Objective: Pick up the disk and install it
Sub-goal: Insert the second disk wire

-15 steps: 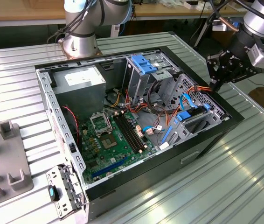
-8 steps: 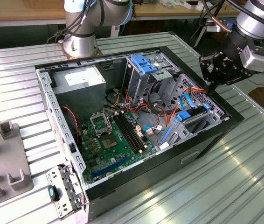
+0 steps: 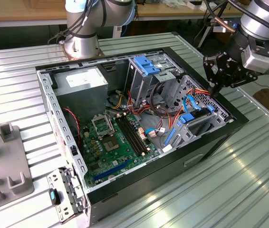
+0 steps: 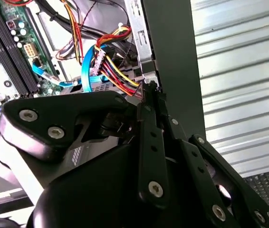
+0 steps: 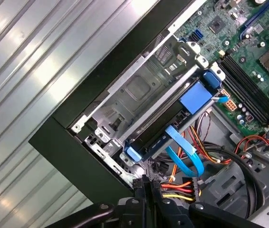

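One gripper (image 3: pixel 216 87) hovers over the case (image 3: pixel 229 124) corner in the exterior view. In both wrist views its jaws are nearly shut, likely on a power cable. The disk (image 5: pixel 163 130) sits in its bay in the first wrist view; plugging in the power cable likely remains, calling for a gentle push.

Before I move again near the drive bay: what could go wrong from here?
1. The claw hangs right by the power wires and blue data cable, close to the disk; it could snag them.
2. The black case wall is close beside it; a sideways move may strike it.
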`<state>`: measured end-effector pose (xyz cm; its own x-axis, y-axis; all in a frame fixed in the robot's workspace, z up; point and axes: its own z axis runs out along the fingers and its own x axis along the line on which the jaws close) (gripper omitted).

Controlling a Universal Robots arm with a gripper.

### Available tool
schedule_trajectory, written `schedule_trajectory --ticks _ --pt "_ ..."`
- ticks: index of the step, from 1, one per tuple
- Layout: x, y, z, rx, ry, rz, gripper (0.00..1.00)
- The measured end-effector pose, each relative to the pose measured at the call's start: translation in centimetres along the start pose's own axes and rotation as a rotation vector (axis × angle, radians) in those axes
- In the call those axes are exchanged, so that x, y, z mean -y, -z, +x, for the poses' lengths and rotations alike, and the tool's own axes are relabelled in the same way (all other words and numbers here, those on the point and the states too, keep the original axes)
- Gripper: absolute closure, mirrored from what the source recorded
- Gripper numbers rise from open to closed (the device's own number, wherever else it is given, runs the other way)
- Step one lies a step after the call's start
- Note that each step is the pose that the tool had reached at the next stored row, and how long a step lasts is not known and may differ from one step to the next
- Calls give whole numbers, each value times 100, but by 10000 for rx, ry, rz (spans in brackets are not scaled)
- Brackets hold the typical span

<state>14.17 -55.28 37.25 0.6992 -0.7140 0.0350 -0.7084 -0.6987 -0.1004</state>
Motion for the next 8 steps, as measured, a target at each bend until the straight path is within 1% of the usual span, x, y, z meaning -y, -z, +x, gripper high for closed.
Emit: schedule_trajectory --ticks 2,5,8 --pt "-5 1 -5 -5 -36 -2 84" --pt "-34 4 -33 -10 -112 -4 84" --pt "-42 2 -41 -88 -876 -31 84"
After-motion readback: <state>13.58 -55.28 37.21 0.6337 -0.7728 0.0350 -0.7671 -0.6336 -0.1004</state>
